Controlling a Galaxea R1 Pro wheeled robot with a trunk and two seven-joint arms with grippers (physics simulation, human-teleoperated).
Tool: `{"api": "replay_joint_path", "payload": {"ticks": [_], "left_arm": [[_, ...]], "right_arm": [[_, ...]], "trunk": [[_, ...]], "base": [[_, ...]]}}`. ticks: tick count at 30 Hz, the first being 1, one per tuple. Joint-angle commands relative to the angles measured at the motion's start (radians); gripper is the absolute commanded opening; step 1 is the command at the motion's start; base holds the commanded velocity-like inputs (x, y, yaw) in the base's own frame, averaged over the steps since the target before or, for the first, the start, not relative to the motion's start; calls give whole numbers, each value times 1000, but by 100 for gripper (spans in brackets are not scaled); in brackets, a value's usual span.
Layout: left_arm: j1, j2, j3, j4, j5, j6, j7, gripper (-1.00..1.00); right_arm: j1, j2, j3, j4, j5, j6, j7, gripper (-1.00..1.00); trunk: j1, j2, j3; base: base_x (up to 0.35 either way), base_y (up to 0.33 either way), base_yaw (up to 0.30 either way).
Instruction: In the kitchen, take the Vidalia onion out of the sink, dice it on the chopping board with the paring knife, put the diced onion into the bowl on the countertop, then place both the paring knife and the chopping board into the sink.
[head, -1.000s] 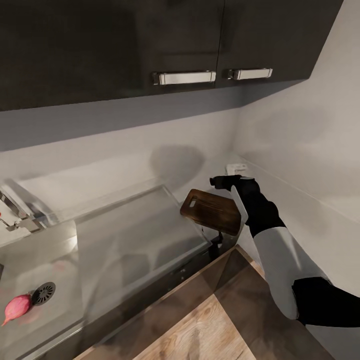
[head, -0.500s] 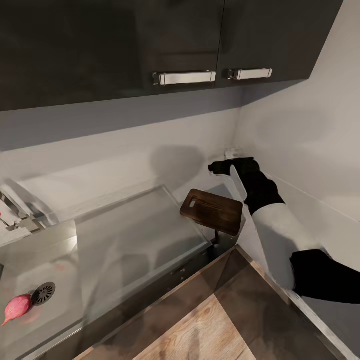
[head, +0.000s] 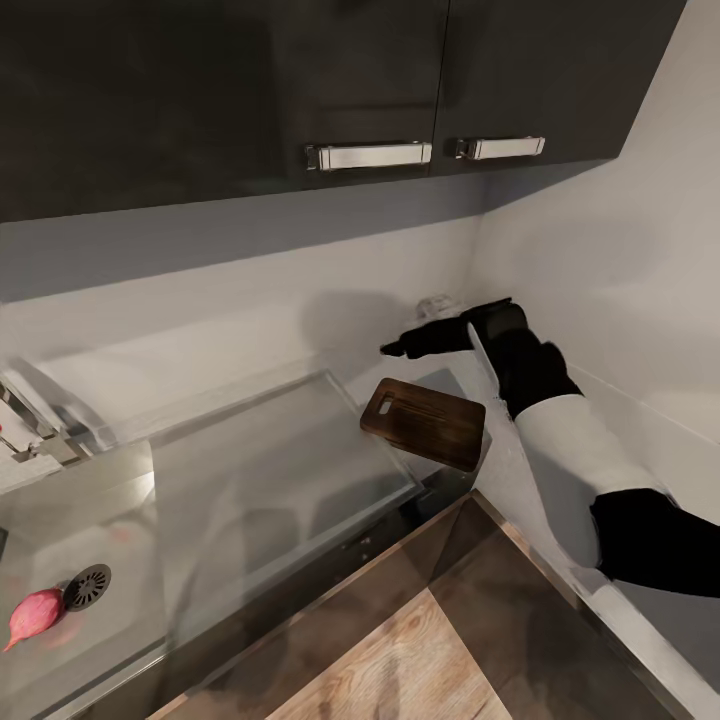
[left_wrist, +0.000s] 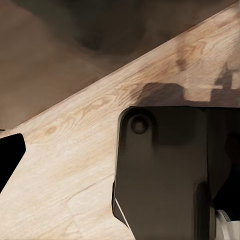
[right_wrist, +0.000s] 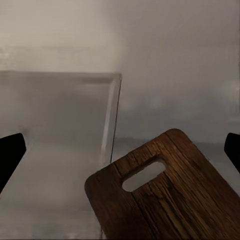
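Head view: right gripper (head: 397, 349) above chopping board (head: 424, 423), not touching; onion (head: 34, 614) in sink (head: 120, 560) beside drain (head: 87, 586). Right wrist view: fingers spread wide, empty, board's slot end (right_wrist: 145, 173) between them. Left wrist view: wood floor (left_wrist: 65, 165); left gripper state unclear.

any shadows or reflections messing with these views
Head view: the glossy drainboard mirrors the pale wall, and a soft rounded shadow falls on the wall behind the board. Right wrist view: the board is sharp, the sink edge hazy. Left wrist view: dark shadows lie on the wood floor.
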Motion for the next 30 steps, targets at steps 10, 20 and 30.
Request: {"api": "replay_joint_path", "payload": {"ticks": [10,20,30], "left_arm": [[0,1,-4,4,2,-1,7,100],[0,1,-4,13,2,-1,6,100],[0,1,-4,21,2,-4,5,100]], "right_arm": [[-1,-78,4,-94,151,-19,404,100],[-1,-144,6,-223,218,-75,686,100],[-1,-199,8,-278,216,-219,856,100]], "trunk": [[1,-2,-2],[1,-2,-2],[1,-2,-2]], "base": [[0,0,0],[0,0,0],[0,0,0]]}}
